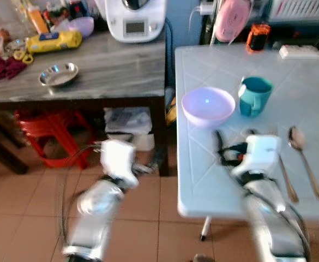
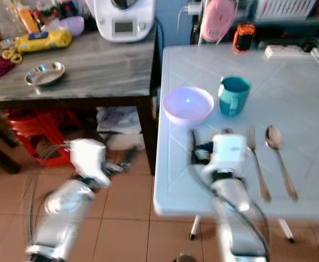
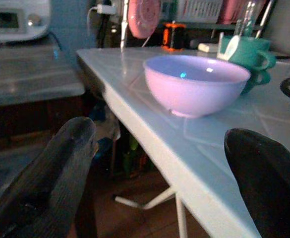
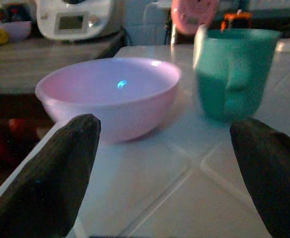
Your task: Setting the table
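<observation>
The lilac bowl (image 1: pixel 208 105) sat near the left edge of the pale table (image 1: pixel 301 82), at about twelve o'clock from my right gripper (image 4: pixel 164 173), whose jaws stood wide and empty just short of it. I judged the bowl to be light, stiff plastic with a smooth, slippery wall; the rim looked the best hold, one finger inside and one outside. My left gripper (image 3: pixel 159 173) hung off the table's edge over the tiled floor, at roughly nine o'clock from the bowl, fingers also spread with nothing between them.

A teal mug (image 1: pixel 254 95) stood just beside the bowl at three o'clock, close enough to crowd a grasp from that side. A fork (image 2: pixel 257 164) and a spoon (image 1: pixel 304 158) lay near my right wrist at four o'clock. At ten o'clock stood a wooden counter (image 1: pixel 110 71) with a steel dish (image 1: pixel 58 74) and a white appliance (image 1: pixel 134 19).
</observation>
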Controlling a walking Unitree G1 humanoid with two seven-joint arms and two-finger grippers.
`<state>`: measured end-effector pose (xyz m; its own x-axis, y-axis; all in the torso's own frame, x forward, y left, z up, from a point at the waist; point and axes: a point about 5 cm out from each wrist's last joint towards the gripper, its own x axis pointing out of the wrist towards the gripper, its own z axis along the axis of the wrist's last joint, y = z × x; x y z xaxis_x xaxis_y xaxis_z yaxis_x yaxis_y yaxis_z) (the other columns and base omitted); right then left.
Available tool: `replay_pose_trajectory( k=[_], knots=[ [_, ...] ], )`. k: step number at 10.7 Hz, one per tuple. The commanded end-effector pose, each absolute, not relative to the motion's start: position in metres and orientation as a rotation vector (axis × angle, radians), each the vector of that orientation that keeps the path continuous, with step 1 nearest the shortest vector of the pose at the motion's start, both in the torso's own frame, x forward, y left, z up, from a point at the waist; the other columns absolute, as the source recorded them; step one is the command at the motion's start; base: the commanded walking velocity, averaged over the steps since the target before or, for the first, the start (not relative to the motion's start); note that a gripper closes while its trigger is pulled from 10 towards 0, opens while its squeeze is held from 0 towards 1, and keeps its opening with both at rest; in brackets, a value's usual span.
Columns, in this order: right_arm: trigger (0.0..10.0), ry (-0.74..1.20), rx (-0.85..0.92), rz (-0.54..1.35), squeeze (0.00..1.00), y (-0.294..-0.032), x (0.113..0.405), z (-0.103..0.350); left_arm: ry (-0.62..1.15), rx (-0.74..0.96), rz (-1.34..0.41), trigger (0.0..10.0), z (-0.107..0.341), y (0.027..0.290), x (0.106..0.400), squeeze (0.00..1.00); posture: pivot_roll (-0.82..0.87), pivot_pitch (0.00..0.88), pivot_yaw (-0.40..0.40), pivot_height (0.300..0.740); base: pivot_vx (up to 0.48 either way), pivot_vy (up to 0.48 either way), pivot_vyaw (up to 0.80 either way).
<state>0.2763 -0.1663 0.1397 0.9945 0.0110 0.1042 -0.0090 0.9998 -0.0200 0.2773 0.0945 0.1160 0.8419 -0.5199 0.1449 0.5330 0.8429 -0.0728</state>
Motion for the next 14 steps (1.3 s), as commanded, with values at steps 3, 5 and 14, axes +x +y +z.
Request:
replay_pose_trajectory(
  k=[3, 5, 14],
  knots=[
    [10.0, -0.122, -0.027, 0.043, 0.00, -0.156, 0.278, 0.143, -0.105, -0.086, -0.526, 10.0, 0.113, 0.109, 0.277, 0.00, -0.19, 0.084, 0.075, 0.740, 0.000, 0.000, 0.00],
    [10.0, -0.139, -0.082, 0.029, 0.00, -0.156, 0.280, 0.148, -0.113, -0.076, -0.530, 10.0, 0.114, 0.109, 0.277, 0.00, -0.19, 0.087, 0.075, 0.740, 0.000, 0.000, 0.00],
    [10.0, -0.053, -0.452, 0.119, 0.00, -0.164, 0.316, 0.173, -0.103, -0.047, -0.628, 10.0, 0.111, 0.096, 0.277, 0.00, -0.20, 0.105, 0.079, 0.740, 0.000, 0.000, 0.00]
  ],
)
